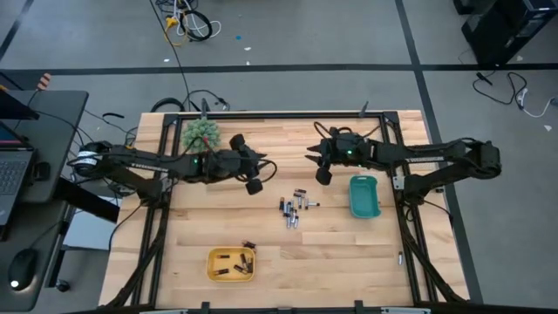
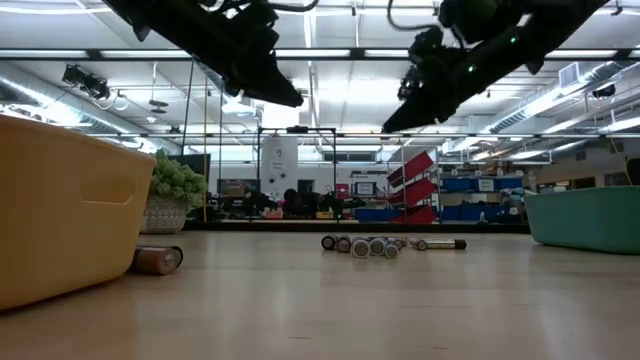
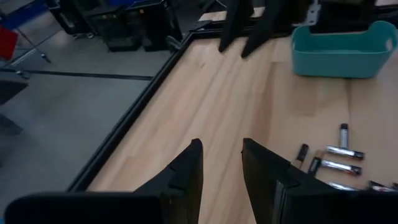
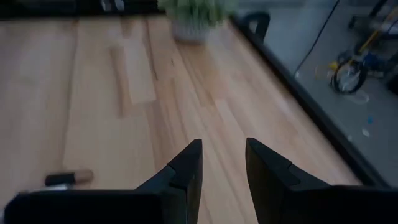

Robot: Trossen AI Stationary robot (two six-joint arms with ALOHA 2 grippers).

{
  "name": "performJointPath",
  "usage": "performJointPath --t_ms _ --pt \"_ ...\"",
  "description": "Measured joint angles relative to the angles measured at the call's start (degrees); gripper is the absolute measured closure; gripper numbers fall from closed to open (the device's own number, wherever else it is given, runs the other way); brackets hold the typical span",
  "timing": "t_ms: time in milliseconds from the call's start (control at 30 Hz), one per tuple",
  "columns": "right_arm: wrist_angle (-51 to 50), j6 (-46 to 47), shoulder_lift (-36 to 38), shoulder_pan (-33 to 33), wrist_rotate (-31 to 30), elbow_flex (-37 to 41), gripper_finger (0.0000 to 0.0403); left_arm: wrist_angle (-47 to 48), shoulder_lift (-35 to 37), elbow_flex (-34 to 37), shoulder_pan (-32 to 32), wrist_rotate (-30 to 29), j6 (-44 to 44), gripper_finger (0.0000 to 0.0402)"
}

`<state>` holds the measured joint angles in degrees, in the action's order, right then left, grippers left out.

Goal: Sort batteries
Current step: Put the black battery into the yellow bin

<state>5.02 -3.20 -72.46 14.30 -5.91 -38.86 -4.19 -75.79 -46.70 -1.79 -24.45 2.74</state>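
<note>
Both my pincers hang above the table with fingers parted, gripping nothing: the left pincer (image 1: 258,174) and the right pincer (image 1: 316,164). The batteries (image 1: 293,210) lie loose on the wood below and between them, untouched

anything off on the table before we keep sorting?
One battery lies on the wood just outside the yellow tray, by its far right corner, not in it. Otherwise nothing odd: unsorted batteries cluster mid-table, the teal tray looks empty, and both grippers hover open and empty.
</note>
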Motion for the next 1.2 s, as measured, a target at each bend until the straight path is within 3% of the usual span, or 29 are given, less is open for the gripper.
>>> performJointPath --t_ms 367,533,633,933,1100,1200 --pt "-11.1 -2.3 -13.6 -3.4 0.4 -10.4 0.0296 6.0 0.0 0.0 0.4 2.2 -5.3 0.0296" --pt "-12.6 -8.5 -18.3 -5.4 6.0 -11.6 0.0296 3.0 0.0 0.0 0.3 1.3 -4.3 0.0296" --pt "-13.8 -9.1 -20.2 -6.8 6.1 -11.6 0.0296 2.2 0.0 0.0 0.3 0.9 -4.3 0.0296" --pt "-14.8 -7.4 -23.1 -9.0 1.4 -11.6 0.0296 2.4 -1.5 0.0 0.4 1.0 -4.5 0.0296" --pt "-17.2 -9.5 -23.1 -8.5 -5.9 -11.5 0.0295 2.6 -3.9 0.1 0.5 1.5 -4.5 0.0296" --pt "-16.4 -10.0 -21.6 -7.4 -5.5 -11.5 0.0295 3.2 -5.2 0.1 0.5 1.8 -4.5 0.0296"
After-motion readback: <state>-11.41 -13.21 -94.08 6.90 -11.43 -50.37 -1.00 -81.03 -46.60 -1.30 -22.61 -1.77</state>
